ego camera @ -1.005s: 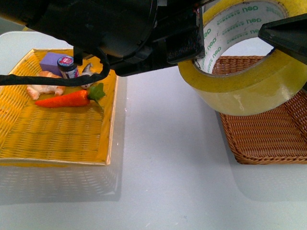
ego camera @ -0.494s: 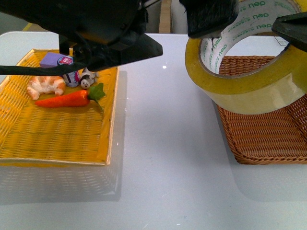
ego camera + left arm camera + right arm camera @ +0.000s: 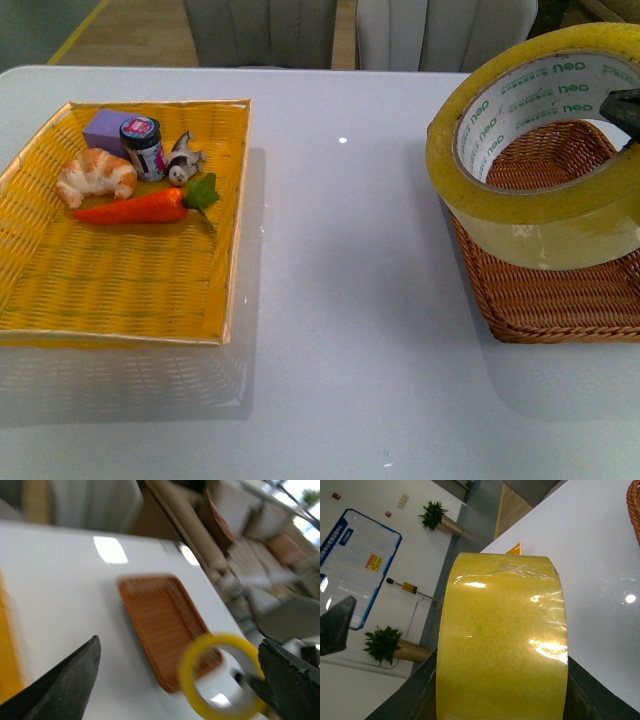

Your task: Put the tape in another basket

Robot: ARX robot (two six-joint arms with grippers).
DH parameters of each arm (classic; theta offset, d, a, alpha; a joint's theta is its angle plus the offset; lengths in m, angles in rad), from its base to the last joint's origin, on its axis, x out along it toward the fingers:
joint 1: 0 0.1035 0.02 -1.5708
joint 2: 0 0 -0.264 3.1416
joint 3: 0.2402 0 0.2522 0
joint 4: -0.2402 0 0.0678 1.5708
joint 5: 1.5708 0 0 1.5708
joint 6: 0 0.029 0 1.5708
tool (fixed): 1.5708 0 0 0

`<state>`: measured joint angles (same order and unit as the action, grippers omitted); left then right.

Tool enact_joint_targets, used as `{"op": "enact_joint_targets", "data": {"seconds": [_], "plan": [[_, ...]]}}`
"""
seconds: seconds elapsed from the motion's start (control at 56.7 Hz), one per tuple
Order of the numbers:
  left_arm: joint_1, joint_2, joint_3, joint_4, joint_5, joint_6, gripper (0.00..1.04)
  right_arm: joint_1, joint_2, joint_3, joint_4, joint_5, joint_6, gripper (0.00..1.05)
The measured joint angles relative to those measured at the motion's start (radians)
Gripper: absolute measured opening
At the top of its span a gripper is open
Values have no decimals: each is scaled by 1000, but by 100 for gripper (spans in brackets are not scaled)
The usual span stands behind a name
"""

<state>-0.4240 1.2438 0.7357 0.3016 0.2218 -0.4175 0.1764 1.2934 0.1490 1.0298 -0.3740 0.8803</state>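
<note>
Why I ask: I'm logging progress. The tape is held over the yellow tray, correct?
Not quite. The tape is held over the brown basket, not the yellow tray, which is on the other side of the table. The front view shows this.

Left end effector (image 3: pixel 177 640): two matte dark-grey wedge-shaped fingers (image 3: pixel 62 687), tapered toward narrow tips.

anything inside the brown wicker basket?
Nothing visible: the basket shows only bare weave where exposed. The tape hangs in front of it, hiding much of its far part in the front view; the left wrist view is too blurred to confirm.
</note>
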Motion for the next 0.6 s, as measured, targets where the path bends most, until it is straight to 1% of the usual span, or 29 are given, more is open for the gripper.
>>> {"op": "enact_joint_targets", "data": {"seconds": [0.053, 0.106, 0.141, 0.159, 0.194, 0.212, 0.3, 0.317, 0.388, 0.441, 0.476, 0.599], "plan": [[-3, -33, -69, 147, -234, 115, 83, -4, 3, -3, 6, -3, 1, 47], [8, -77, -144, 250, -422, 208, 74, -11, 8, -4, 10, -11, 3, 47], [35, -123, -208, 300, -539, 289, 65, -23, 11, -7, 13, -16, 5, 47], [49, -141, -232, 310, -557, 304, 62, -28, 13, -8, 15, -21, 5, 47], [76, -174, -275, 320, -561, 335, 54, -43, 18, -8, 19, -27, 7, 47], [82, -181, -285, 322, -560, 341, 53, -47, 20, -8, 21, -28, 7, 47], [126, -243, -377, 331, -506, 380, 35, -91, 47, -6, 31, -67, 8, 47], [131, -249, -385, 332, -503, 382, 33, -97, 51, -6, 32, -73, 8, 47], [167, -298, -441, 334, -471, 395, 19, -148, 96, 6, 54, -114, 14, 47], [191, -335, -474, 334, -446, 398, 8, -190, 140, 28, 74, -128, 15, 47], [202, -353, -489, 334, -432, 399, 3, -211, 168, 45, 84, -132, 14, 47], [242, -420, -545, 328, -395, 403, 2, -273, 304, 127, 122, -166, 14, 47]]}}
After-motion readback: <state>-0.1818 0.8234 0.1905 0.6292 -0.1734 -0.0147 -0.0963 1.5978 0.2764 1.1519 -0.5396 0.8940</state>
